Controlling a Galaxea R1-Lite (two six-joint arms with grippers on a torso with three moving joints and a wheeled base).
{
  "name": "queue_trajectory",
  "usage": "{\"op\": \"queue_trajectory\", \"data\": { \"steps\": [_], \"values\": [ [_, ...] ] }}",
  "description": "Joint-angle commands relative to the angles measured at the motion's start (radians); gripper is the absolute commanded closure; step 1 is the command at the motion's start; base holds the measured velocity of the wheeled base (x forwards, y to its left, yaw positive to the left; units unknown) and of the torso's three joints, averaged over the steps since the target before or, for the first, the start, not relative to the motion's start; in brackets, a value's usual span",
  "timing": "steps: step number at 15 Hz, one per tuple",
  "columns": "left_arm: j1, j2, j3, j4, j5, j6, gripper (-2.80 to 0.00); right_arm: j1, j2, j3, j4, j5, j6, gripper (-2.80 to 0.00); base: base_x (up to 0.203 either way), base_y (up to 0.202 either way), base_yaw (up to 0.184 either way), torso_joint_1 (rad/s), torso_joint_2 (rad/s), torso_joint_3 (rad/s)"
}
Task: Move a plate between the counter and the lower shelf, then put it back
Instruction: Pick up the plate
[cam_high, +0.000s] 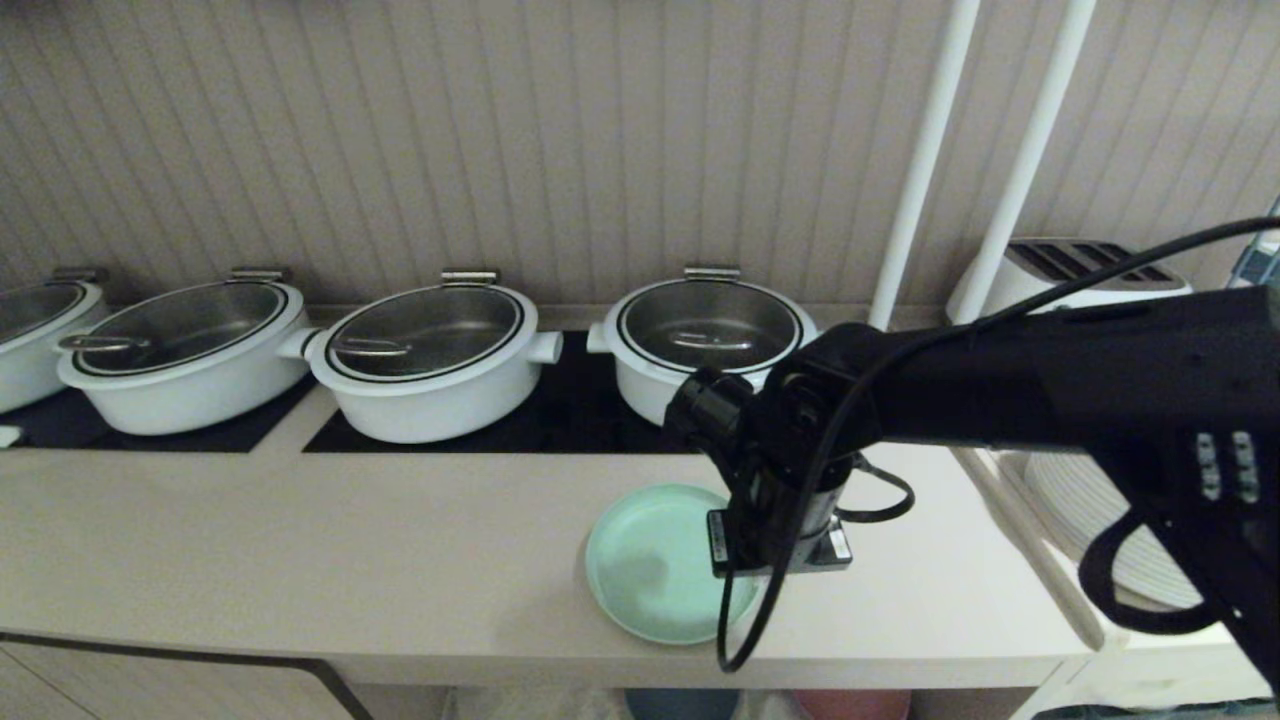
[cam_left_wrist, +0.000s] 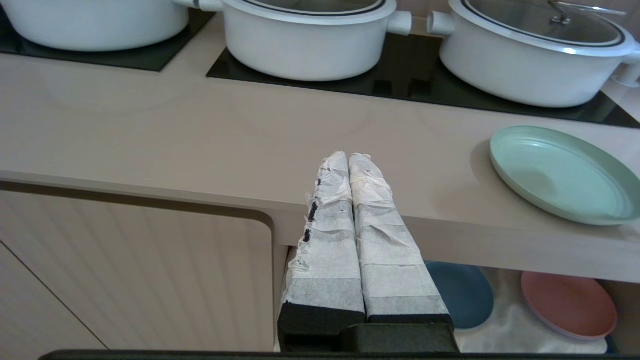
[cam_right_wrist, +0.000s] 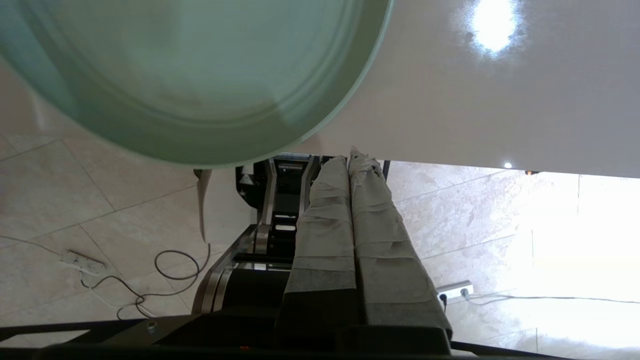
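Note:
The mint-green plate (cam_high: 655, 565) (cam_left_wrist: 565, 175) (cam_right_wrist: 190, 75) lies flat on the beige counter (cam_high: 300, 560) (cam_left_wrist: 200, 125) (cam_right_wrist: 500, 100), close to its front edge. My right arm (cam_high: 790, 480) reaches in from the right, its wrist above the plate's right rim. The right gripper (cam_right_wrist: 352, 157) is shut with nothing in it; its tips point back over the counter's edge beside the plate. My left gripper (cam_left_wrist: 347, 157) is shut and empty, parked in front of the counter. Below the counter, the lower shelf (cam_left_wrist: 505, 320) shows its white cloth.
White pots with glass lids (cam_high: 430, 365) (cam_high: 705, 335) stand on black hob panels (cam_high: 560, 415) behind the plate. A blue plate (cam_left_wrist: 462, 295) and a pink plate (cam_left_wrist: 567, 305) lie on the lower shelf. A toaster (cam_high: 1080, 265), two white poles (cam_high: 920, 160) and stacked white plates (cam_high: 1090, 510) are at the right.

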Motion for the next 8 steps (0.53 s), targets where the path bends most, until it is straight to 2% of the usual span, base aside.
{"op": "queue_trajectory", "data": {
  "steps": [1,8],
  "values": [
    [0.0,0.0,0.0,0.0,0.001,-0.001,0.0,-0.014,0.022,-0.003,0.006,-0.001,0.005,0.0,0.0,0.0,0.0,0.0,0.0,0.0],
    [0.0,0.0,0.0,0.0,0.001,-0.001,0.0,-0.067,0.055,-0.026,-0.003,0.023,0.011,0.0,0.0,0.0,0.0,0.0,0.0,0.0]
  ]
}}
